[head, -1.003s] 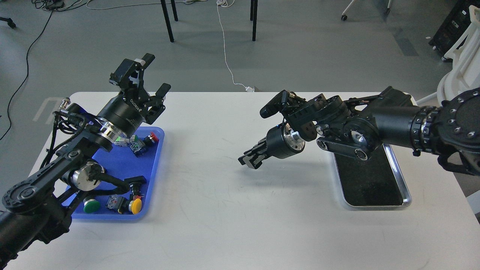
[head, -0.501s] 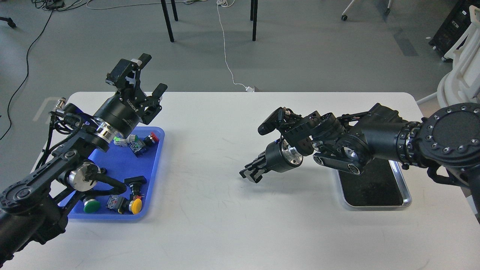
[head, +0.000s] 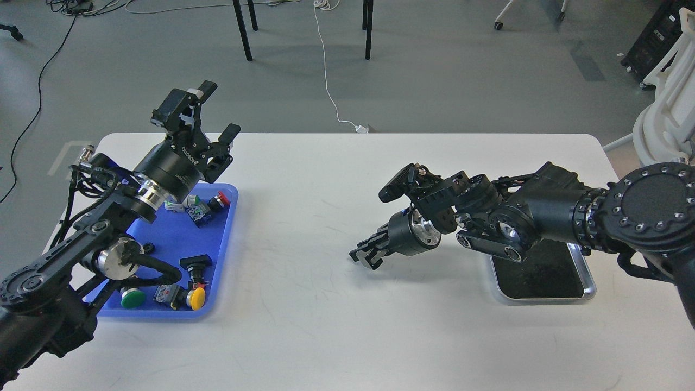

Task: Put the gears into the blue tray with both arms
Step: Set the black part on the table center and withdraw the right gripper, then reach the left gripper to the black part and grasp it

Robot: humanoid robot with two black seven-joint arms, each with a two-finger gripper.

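The blue tray [head: 225,247] lies at the table's left and holds push-button switches with green [head: 132,298], yellow [head: 196,297] and red [head: 220,200] caps. My left gripper [head: 219,110] hovers open above the tray's far end, fingers pointing up and away, with nothing between them. At mid-table my right gripper [head: 365,258] is low over the bare tabletop, pointing left, its fingers drawn together. Anything pinched there is too small to see. I cannot pick out any gears in the tray or on the dark mat.
A silver-rimmed dark tray [head: 589,283] sits at the right, partly under my right forearm. My left arm's links cover the blue tray's left side. White tabletop [head: 304,304] lies between the two trays. Chair legs and cables are on the floor beyond.
My right gripper has dropped closer to the table and the right arm has swung lower over the dark tray. My left gripper has barely moved, still open.
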